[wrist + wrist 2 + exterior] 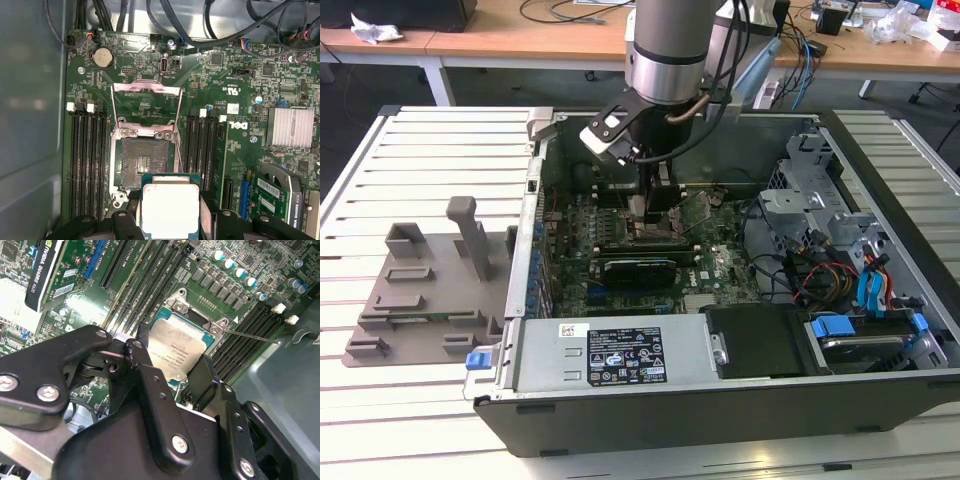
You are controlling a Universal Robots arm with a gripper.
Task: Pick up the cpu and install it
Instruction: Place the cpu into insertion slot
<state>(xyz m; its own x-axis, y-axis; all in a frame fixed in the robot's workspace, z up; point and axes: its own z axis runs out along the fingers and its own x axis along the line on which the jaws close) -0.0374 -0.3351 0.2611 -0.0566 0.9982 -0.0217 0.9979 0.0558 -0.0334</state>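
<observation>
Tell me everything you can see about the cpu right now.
The cpu is a thin square chip: dull silvery metal top with faint print, green rim. The black pincer grips two opposite edges, top face up. It hangs above the motherboard, close by the open, empty socket, whose metal load frame is raised; it is not seated.

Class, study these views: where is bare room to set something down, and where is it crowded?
Free: the table slats at the exterior view's left, between the gray tray and the table's far edge; and the open socket between the memory slots. Crowded: the cabled drive bay at the exterior view's right, and around the pincer holding the cpu.
</observation>
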